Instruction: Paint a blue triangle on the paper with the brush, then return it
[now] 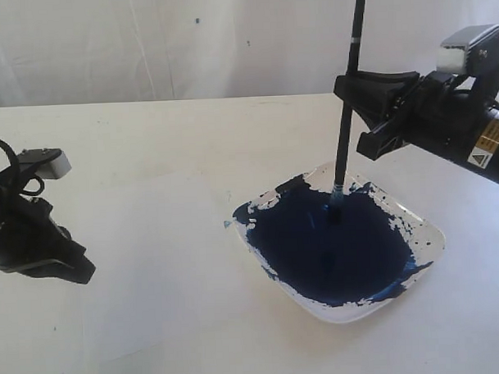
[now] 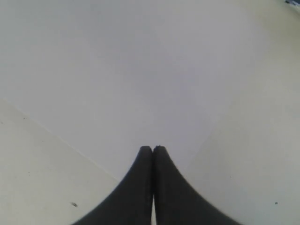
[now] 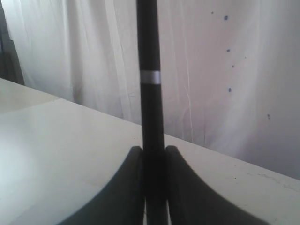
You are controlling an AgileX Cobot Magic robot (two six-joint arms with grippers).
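The brush point(image 1: 347, 110) stands nearly upright, its black handle clamped in my right gripper point(image 1: 350, 91), shut on it. Its tip dips into the dark-blue paint pool point(image 1: 333, 241) in the white dish point(image 1: 425, 248). In the right wrist view the handle point(image 3: 151, 93) with its white band rises between the fingers point(image 3: 132, 168). The paper point(image 1: 154, 264) lies flat on the table left of the dish, and I see no blue triangle on it. My left gripper point(image 1: 87, 271) hovers near the paper's left edge, shut with nothing held; its wrist view shows its closed tips point(image 2: 152, 150) over the paper point(image 2: 140, 70).
A white curtain point(image 1: 187, 41) with a few blue specks hangs behind the table. Blue smears mark the dish rim toward the paper. The white table point(image 1: 231, 122) stretches behind the paper and dish.
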